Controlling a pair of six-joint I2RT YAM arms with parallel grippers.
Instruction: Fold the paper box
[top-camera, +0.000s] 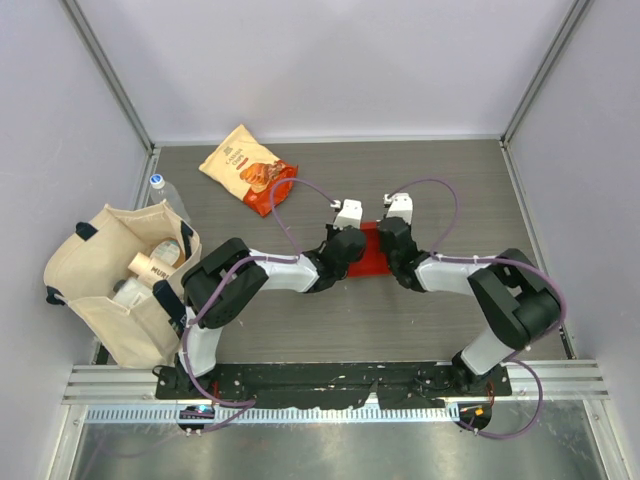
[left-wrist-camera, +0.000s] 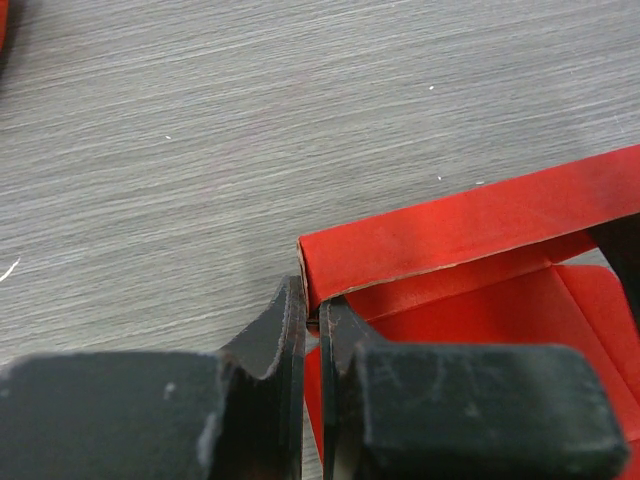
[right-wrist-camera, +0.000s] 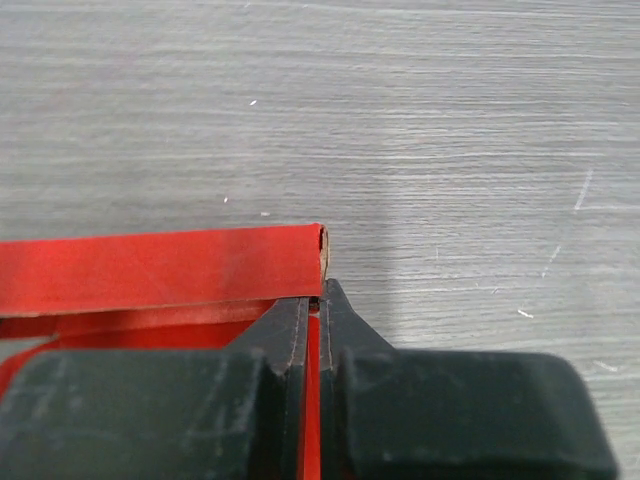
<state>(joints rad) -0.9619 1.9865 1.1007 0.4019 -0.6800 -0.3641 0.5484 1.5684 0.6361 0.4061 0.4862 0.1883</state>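
Note:
The paper box (top-camera: 371, 250) is a small bright red cardboard piece lying on the table between my two grippers. In the left wrist view its far flap (left-wrist-camera: 470, 225) is folded over, with the inner panel below. My left gripper (left-wrist-camera: 312, 318) is shut on the box's left side wall, which stands thin between the jaws. In the right wrist view the folded flap (right-wrist-camera: 160, 268) runs left from the jaws. My right gripper (right-wrist-camera: 314, 305) is shut on the box's right side wall. In the top view the left gripper (top-camera: 347, 248) and right gripper (top-camera: 395, 248) flank the box.
An orange-and-cream snack bag (top-camera: 248, 168) lies at the back left. A cream tote bag (top-camera: 125, 280) with items inside stands at the left, with a water bottle (top-camera: 163, 192) behind it. White walls enclose the grey wood-grain table (top-camera: 460, 180).

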